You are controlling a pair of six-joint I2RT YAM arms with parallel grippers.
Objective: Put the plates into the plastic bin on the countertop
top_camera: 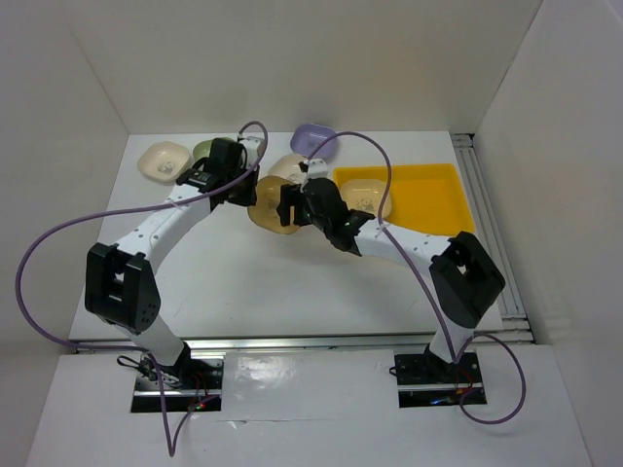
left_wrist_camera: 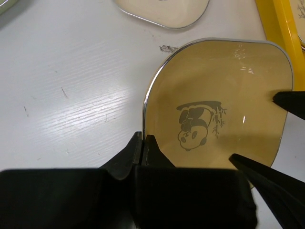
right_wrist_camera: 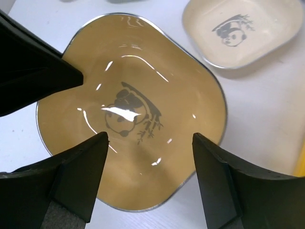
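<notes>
Both arms bend inward and meet at the brown plate, which is tilted and raised off the countertop, near the left side of the plastic bin but outside it. The left arm goes from its elbow up and to the right. The left gripper is closed, with its tips pinching the plate's rim. The right arm stretches to the left. The right gripper is spread wide and points mostly sideways, with both fingers at the plate. One cream plate lies just beside.
</notes>
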